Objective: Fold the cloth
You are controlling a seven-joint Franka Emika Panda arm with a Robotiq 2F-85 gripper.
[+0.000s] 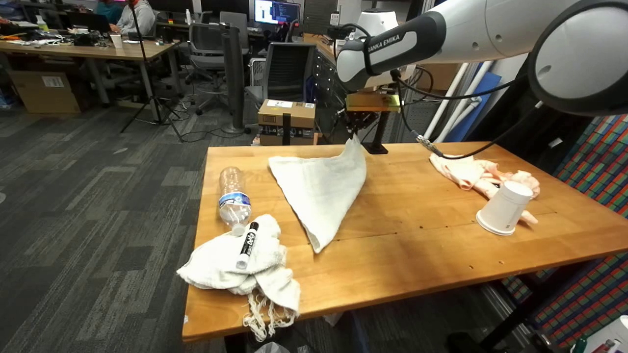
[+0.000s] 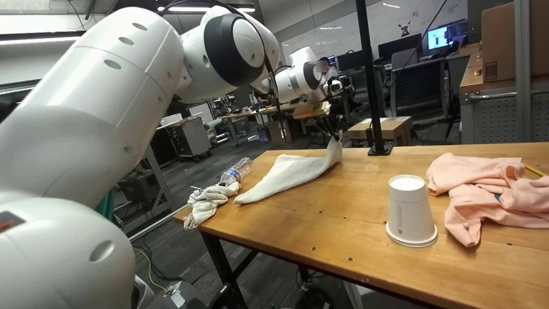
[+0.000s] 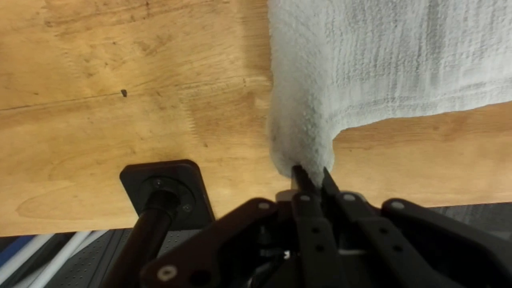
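A wooden table (image 1: pixel 402 196) fills much of both exterior views, its top marked by a seam and small dark holes. A white robot arm (image 2: pixel 116 98), dark-banded at the joints, reaches over it, the wrist near the far edge. A slim black pole (image 2: pixel 371 86) rises from a square base plate (image 3: pixel 198 206) at that same edge, and beyond the edge sits a cardboard box (image 1: pixel 287 117). The white cloth (image 1: pixel 319 191) lies mostly on the table near the pole, roughly three-cornered in outline, one corner drawn up off the wood. A peach cloth (image 2: pixel 476 171) lies bunched well apart from it. A fringed cloth (image 1: pixel 216 264), off-white, is crumpled at a table corner, its tassels hanging over the edge. At the raised corner is the gripper (image 3: pixel 312 173), its jaws nearly together with the white fabric pinched between them. A clear plastic bottle (image 1: pixel 233 189) with a blue label lies on its side, neck toward the fringed cloth. A white cup (image 2: pixel 411 214) stands upside down, wide rim on the wood, just beside the peach cloth. On the fringed cloth rests a black-and-white marker (image 1: pixel 248 245).
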